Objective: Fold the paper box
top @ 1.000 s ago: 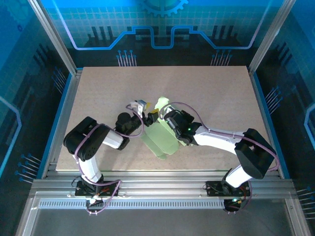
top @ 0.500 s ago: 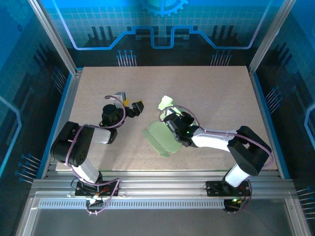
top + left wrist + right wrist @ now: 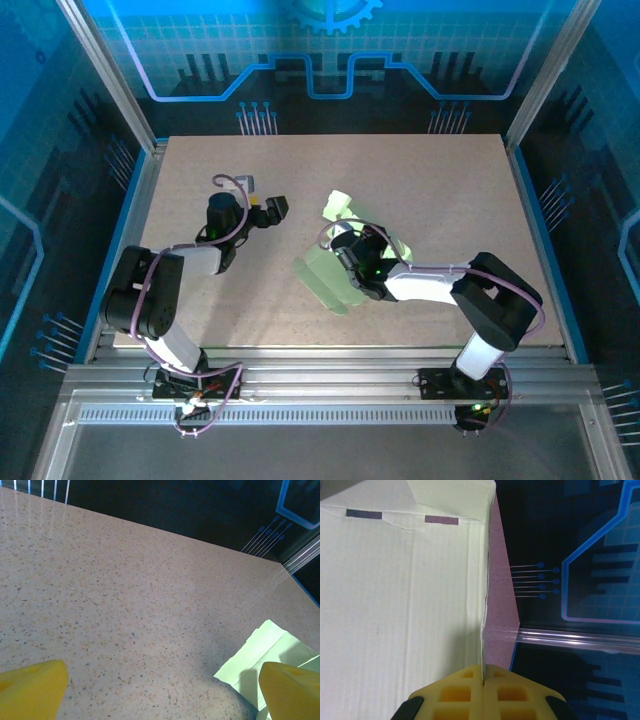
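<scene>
The speckled beige table (image 3: 450, 180) takes most of the room inside the frame. The paper box (image 3: 316, 282) is near the middle of the table, a little toward the near edge. It is pale green card, half formed: one broad panel lies low on the table and one flap stands up behind it. The right arm covers part of it from above, so I cannot say for sure how many sides are already folded.

The right gripper (image 3: 343, 240) is over the middle of the table, and its jaws are pressed together on the thin edge of the card. In the right wrist view this edge of the paper box (image 3: 395, 605) goes straight down between the yellow tips of the right gripper (image 3: 483, 674).

The left gripper (image 3: 268, 208) is over the left half of the table, apart from the card. Its yellow fingertips (image 3: 30, 690) stand wide apart and there is nothing between them; a corner of the paper box (image 3: 272, 652) is near the right one.
</scene>
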Tool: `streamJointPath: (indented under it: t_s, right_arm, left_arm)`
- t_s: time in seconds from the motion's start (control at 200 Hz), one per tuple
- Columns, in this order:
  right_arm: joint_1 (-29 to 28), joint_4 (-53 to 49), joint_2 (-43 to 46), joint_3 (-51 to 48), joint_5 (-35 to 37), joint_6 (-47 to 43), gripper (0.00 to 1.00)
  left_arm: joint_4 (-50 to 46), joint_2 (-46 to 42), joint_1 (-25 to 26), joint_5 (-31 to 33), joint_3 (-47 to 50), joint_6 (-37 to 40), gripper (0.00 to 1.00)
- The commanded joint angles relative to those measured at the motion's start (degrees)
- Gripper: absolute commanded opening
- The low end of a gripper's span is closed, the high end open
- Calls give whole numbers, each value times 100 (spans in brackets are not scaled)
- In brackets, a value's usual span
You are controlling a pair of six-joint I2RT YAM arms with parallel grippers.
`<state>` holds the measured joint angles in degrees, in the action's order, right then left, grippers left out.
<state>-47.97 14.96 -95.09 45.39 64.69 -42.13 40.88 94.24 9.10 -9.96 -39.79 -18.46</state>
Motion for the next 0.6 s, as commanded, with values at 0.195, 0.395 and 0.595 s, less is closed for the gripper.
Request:
streamJointPath:
  t_s: [0.195, 0.395, 0.595]
  right_arm:
    - [-355, 1332, -400, -410, 374, -1097, 0]
    - [-481, 1601, -503, -521, 490, -1346, 0]
    - [-580, 1672, -505, -598, 556, -1387, 0]
  left_arm:
    - [-695, 257, -93, -112, -388, 13, 99]
    - [-1027, 454, -130, -120, -647, -36, 99]
    - [-1671, 978, -223, -445, -1379, 11, 90]
